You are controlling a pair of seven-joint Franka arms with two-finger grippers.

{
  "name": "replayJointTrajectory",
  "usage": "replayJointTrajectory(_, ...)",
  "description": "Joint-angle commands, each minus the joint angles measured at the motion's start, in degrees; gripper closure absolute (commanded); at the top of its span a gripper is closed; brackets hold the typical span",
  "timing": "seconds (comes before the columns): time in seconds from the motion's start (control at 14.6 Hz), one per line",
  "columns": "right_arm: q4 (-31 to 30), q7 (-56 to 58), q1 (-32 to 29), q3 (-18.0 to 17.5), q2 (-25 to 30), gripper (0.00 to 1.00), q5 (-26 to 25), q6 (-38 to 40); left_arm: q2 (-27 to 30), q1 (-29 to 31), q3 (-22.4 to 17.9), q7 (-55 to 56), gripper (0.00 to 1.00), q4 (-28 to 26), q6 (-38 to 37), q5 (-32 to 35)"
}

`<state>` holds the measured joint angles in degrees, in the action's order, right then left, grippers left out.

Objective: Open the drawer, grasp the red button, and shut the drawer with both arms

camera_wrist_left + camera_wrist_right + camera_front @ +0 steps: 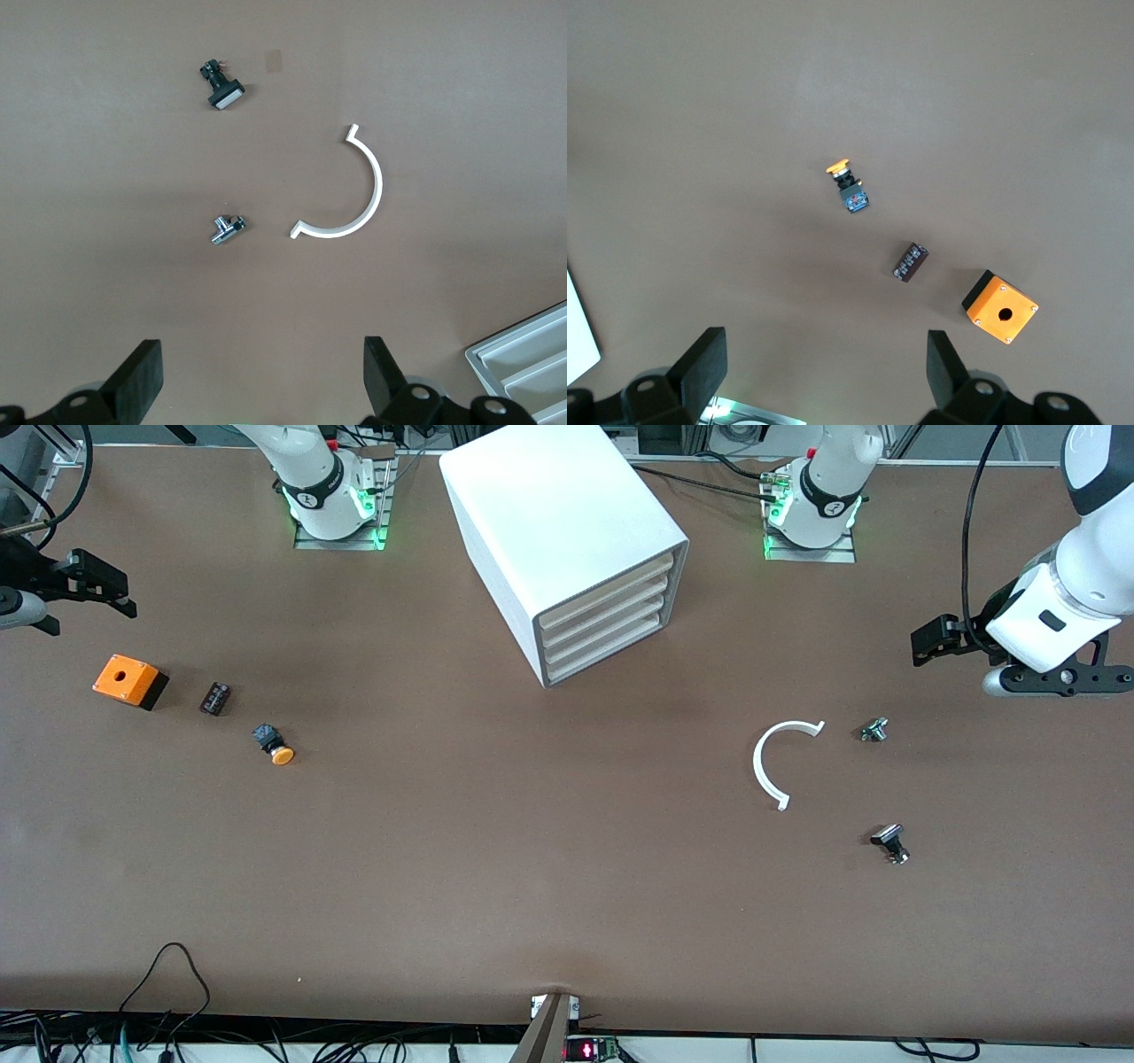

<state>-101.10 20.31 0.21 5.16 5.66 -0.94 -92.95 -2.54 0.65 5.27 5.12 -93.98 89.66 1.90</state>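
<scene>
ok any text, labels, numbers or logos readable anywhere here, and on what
No readable text in any view.
Right arm base: a round black mark on the collar, too small to read.
Left arm base: the same kind of mark, too small to read.
Small device at the table edge nearest the front camera: a red glow, possibly a display, not legible.
Cabinet, orange box, orange-capped button: no markings visible.

The drawer, lowest of four cream-white trays in the white cabinet, is sitting fully closed, flush with those above. The cabinet is standing on the table between the arm bases.
</scene>
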Motion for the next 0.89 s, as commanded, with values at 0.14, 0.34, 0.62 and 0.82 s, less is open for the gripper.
replayJointTrajectory(0.14,1.3,-0.9,0.0,0.0,-0.6,0.00,-0.2,0.7,-0.1,0.2,0.0,0.1,0.00,0.6,0.0,0.5)
replayJointTrajectory(0.34,1.3,-0.9,0.0,0.0,-0.7,0.00,-0.2,0.6,-0.1,0.1,0.1,0.4,0.00,0.8,-0.2,0.4)
replayJointTrajectory(0.62,1.3,-0.9,0.0,0.0,-0.7,0.00,-0.2,0.6,-0.1,0.1,0.1,0.4,0.00,0.9,-0.4,0.3)
replayJointTrajectory(0.82,1.3,-1.2,-0.1,0.0,-0.8,0.00,0.1,0.4,-0.2,0.1,0.1,0.4,0.00,0.8,-0.4,0.2)
